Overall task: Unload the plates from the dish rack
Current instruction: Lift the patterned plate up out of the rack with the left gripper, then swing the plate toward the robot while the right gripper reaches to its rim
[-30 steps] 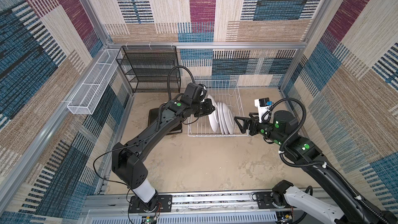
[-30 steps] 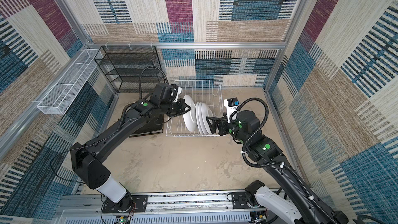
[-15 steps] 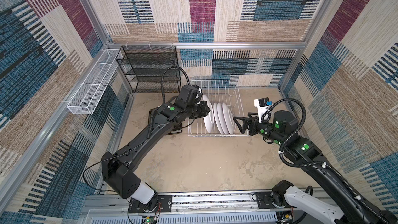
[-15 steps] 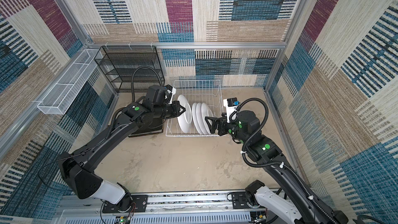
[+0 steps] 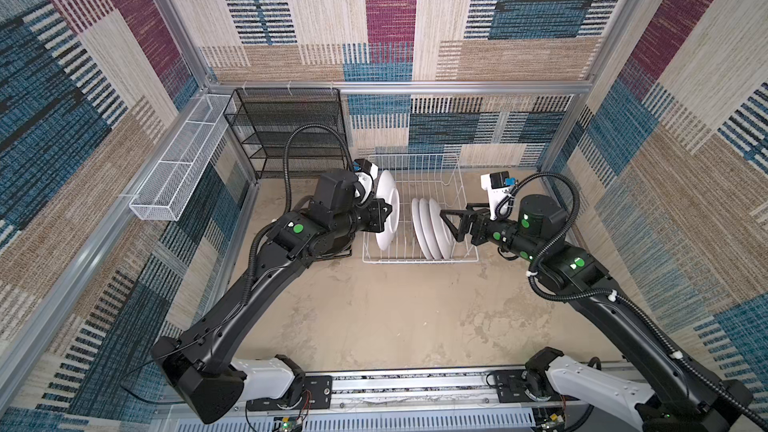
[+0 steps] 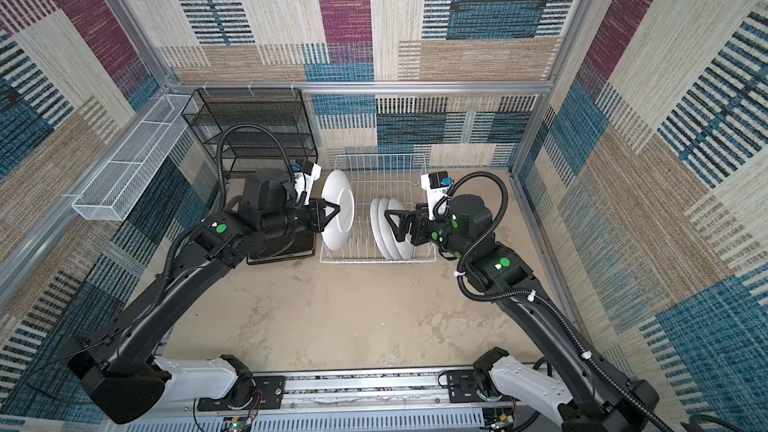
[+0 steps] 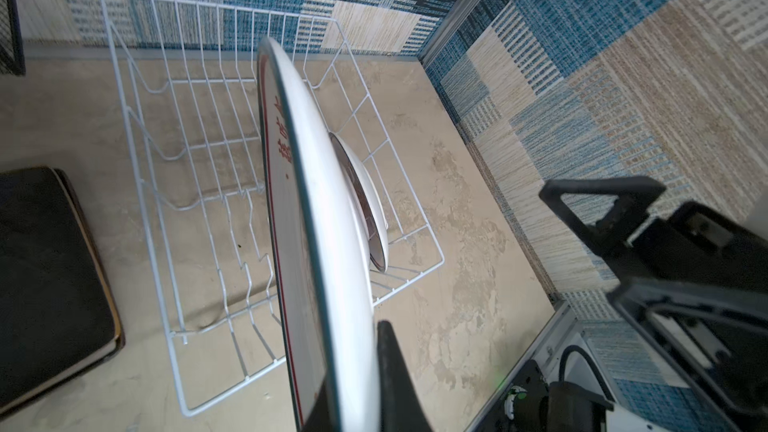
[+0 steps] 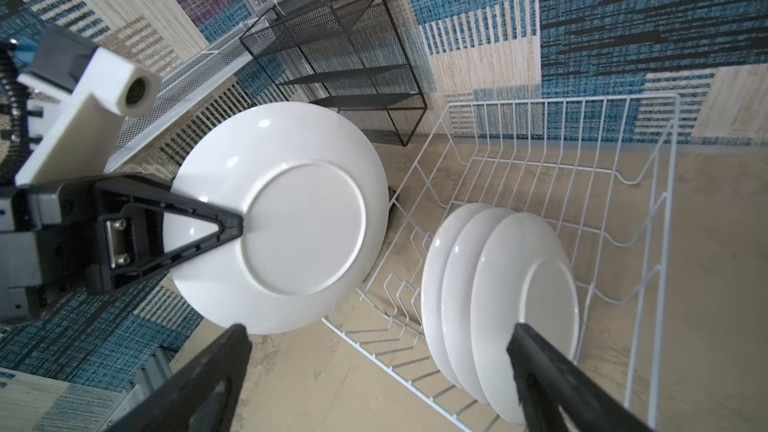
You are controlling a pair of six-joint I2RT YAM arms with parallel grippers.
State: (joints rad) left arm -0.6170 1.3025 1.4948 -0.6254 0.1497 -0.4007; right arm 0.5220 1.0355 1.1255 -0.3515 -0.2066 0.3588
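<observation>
Since a second ago, the left gripper (image 5: 384,214) has drawn one round white plate (image 5: 386,184) away from its neighbours. The plate now hangs at the end of the dish rack (image 5: 419,164) nearest the square plates (image 6: 282,255), with several bare tines between it and the others. The left fingers (image 8: 187,218) are clamped on this plate's rim, one of them lying across its plain white back. The plate stands on edge, nearly upright, over that end of the rack. The left wrist view shows it edge-on (image 7: 316,243), with a dark rim and red print on its face, which is turned towards the square plates.

Three more round plates (image 5: 432,226) stand in the dish rack towards its other end. They are packed close together and lean the same way, their backs towards the right arm.

The right gripper (image 5: 449,226) has shifted a little over that second. It sits at the rack's end farthest from the square plates, level with the three plates. Its fingers (image 8: 208,367) are spread wide and hold nothing. One fingertip overlaps the outermost plate (image 8: 536,292) in the right wrist view, but whether it touches cannot be told.

The square plates lie flat on the tabletop (image 5: 395,305) just beside the rack, dark side up, partly under the left arm. How many there are cannot be made out. Behind them, next to the rack's back corner, stands a black mesh shelf unit (image 5: 286,135).
</observation>
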